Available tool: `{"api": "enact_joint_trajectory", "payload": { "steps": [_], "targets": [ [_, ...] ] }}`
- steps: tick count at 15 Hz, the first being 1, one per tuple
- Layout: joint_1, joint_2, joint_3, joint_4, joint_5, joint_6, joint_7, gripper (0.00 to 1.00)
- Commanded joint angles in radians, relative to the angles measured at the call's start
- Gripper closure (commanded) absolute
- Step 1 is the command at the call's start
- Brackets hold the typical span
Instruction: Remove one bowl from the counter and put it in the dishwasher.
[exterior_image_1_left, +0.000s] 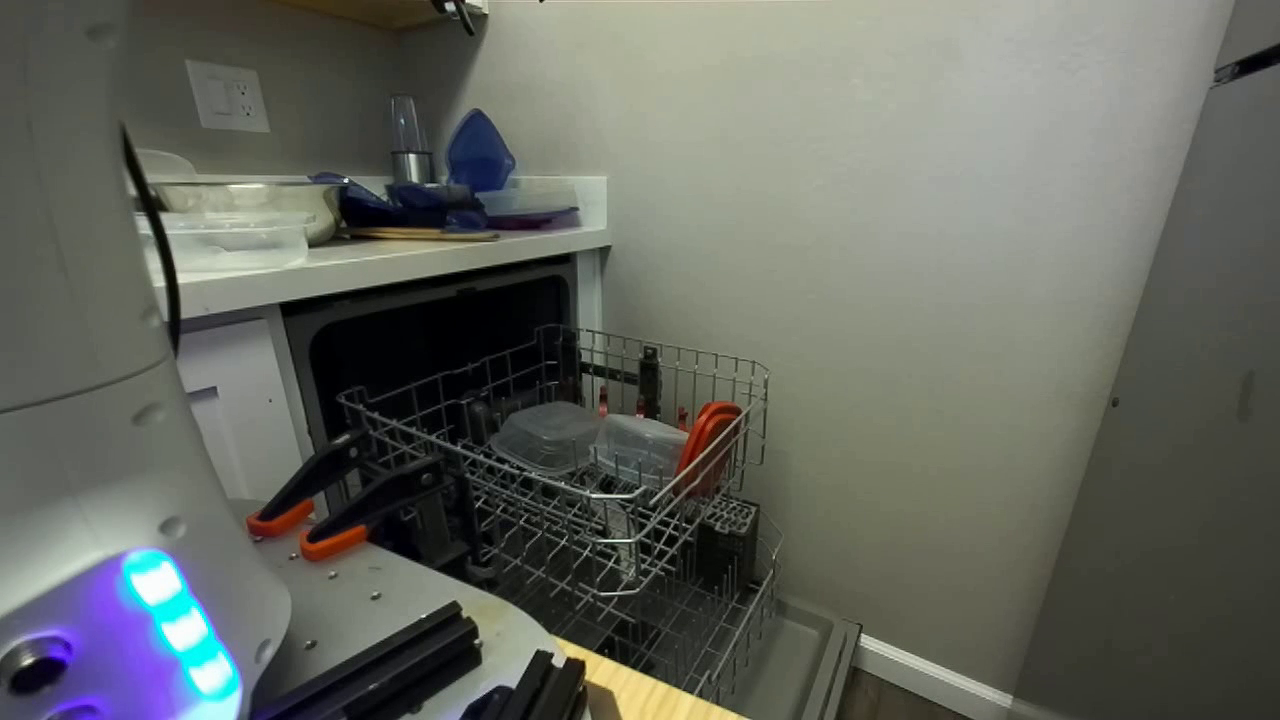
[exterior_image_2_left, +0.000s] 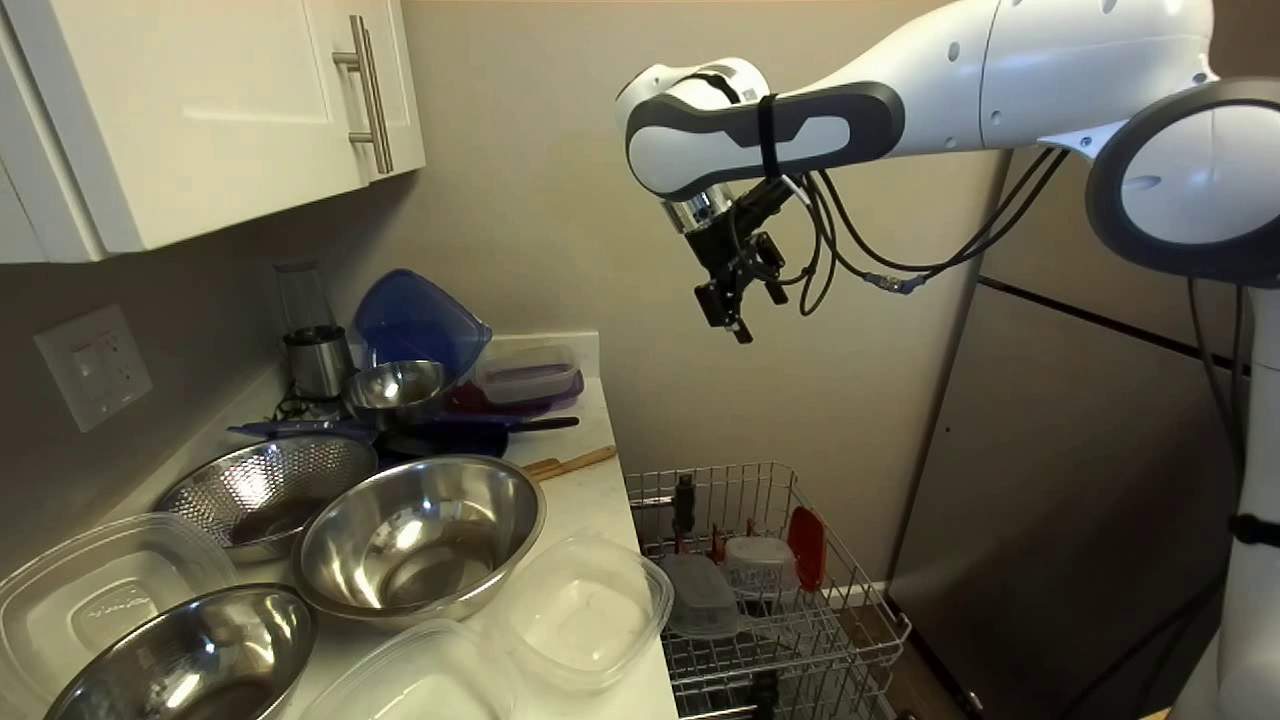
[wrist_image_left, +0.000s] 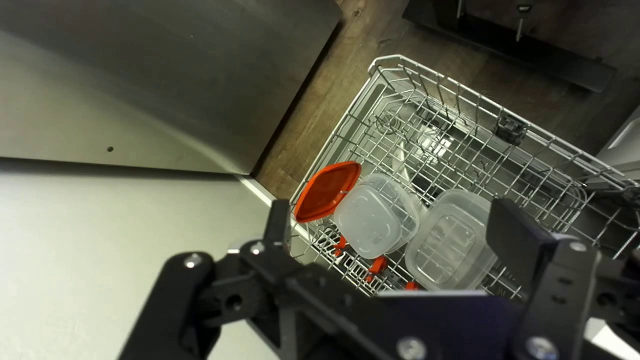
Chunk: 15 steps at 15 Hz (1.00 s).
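1. My claw (wrist_image_left: 392, 215) is spread, its jaws well apart, hanging high with the upper rack (wrist_image_left: 465, 92) showing between them in the wrist view.
2. On the bench (exterior_image_2_left: 595, 503), left of the rack in an exterior view, are a large metal bowl (exterior_image_2_left: 420, 540), a second metal bowl (exterior_image_2_left: 190, 660) to its near left, and a small metal bowl (exterior_image_2_left: 398, 388) toward the far end.
3. A clear tub (exterior_image_2_left: 590, 620) sits between the large one and the bench's right edge; a colander (exterior_image_2_left: 265, 490) crowds it from the far left. Whether rims touch I cannot tell.
4. The dishwasher (exterior_image_1_left: 430, 325) under the bench is open. In its upper rack two clear containers (wrist_image_left: 452, 240) sit side by side, a red lid (wrist_image_left: 327, 192) tilted next to one.
5. Black-and-orange clamps (exterior_image_1_left: 395, 495) jut out beside my white arm (exterior_image_1_left: 90, 330), before the rack's left end in an exterior view.
6. A cabinet (exterior_image_2_left: 200, 110) overhangs the bench's left side; a grey panel (exterior_image_2_left: 1050, 450) rises right of the rack.
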Motion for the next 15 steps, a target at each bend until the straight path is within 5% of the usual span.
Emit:
{"api": "enact_joint_trajectory", "payload": {
  "steps": [1,8,15],
  "targets": [
    [0.006,-0.005,-0.010,0.000,-0.006,0.008,0.005,0.00],
    [0.033,-0.022,0.063,-0.037,0.064,0.340,-0.045,0.00],
    [0.016,-0.009,0.136,-0.086,0.295,0.400,-0.255,0.00]
  ]
}}
